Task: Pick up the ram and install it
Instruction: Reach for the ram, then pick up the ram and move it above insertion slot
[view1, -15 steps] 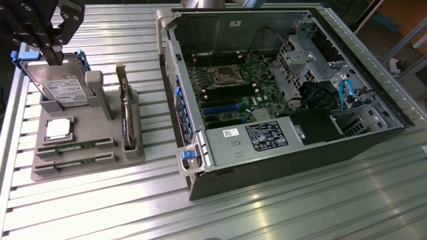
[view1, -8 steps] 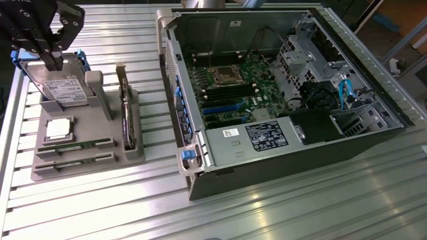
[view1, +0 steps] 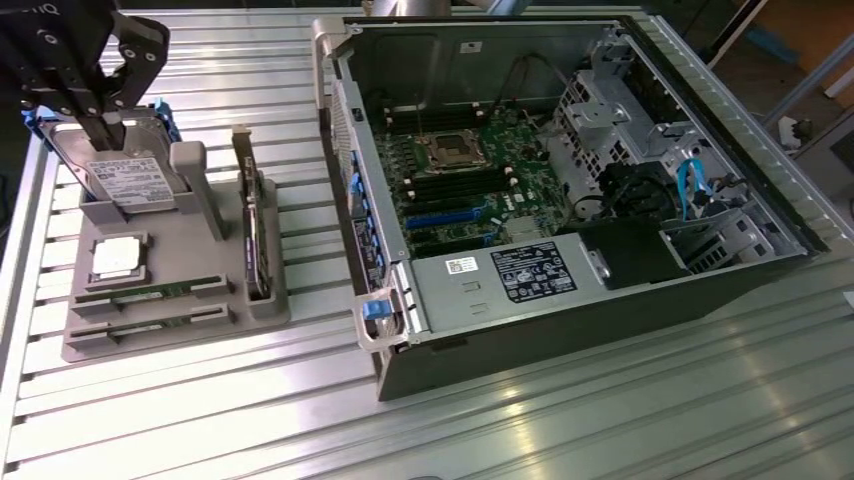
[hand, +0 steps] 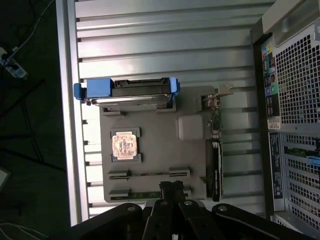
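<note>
We see the gripper (hand: 172, 187) closed tight, gripping nothing, poised above the grey holder (hand: 155, 145). The ram (hand: 150, 174) sits slotted there, its twin (hand: 142, 194) alongside, nearest the gripper. Open computer case (view1: 561, 180) stands nearby.

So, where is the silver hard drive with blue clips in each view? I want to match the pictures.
Exterior view: the hard drive stands upright at the far end of the grey tray, at the exterior view's left.
Wrist view: the hard drive is seen from above, at one end of the grey tray.
Shared landmark: the square processor chip on the tray, next to the drive.
</note>
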